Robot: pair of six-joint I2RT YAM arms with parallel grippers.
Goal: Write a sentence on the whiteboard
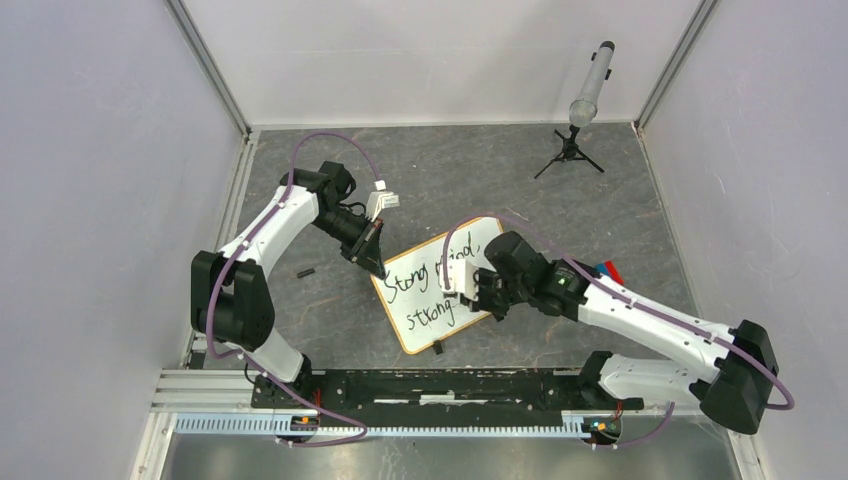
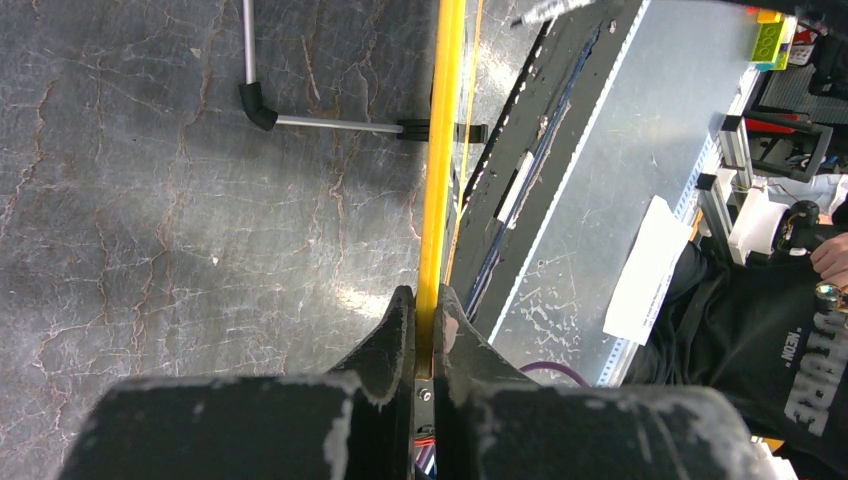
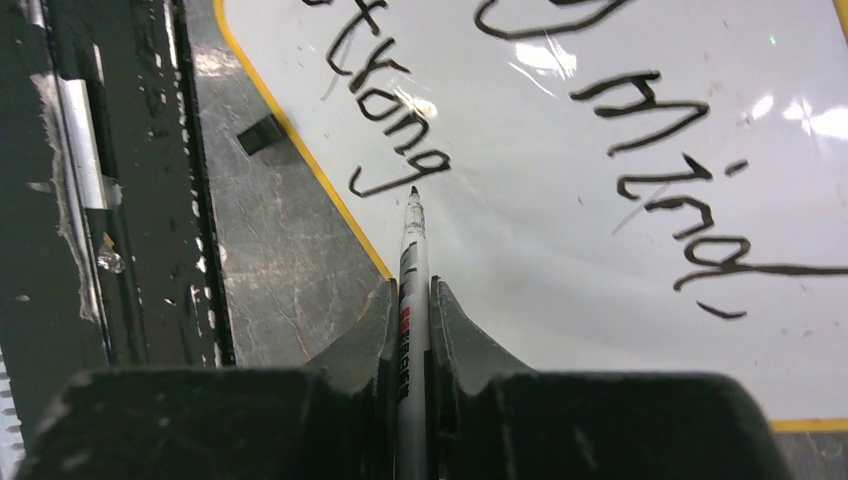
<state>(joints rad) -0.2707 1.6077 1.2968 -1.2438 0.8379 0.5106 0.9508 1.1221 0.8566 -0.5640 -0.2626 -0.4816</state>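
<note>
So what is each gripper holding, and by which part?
Left gripper pinches the whiteboard by its frame edge; right gripper grips a marker by its barrel.

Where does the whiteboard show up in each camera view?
Top external: whiteboard tilted at centre, between both arms.
Left wrist: whiteboard edge-on, a yellow strip rising from the left gripper clamped on it.
Right wrist: whiteboard fills upper right, beyond the right gripper and its marker.
Shared landmark: black base rail.
</note>
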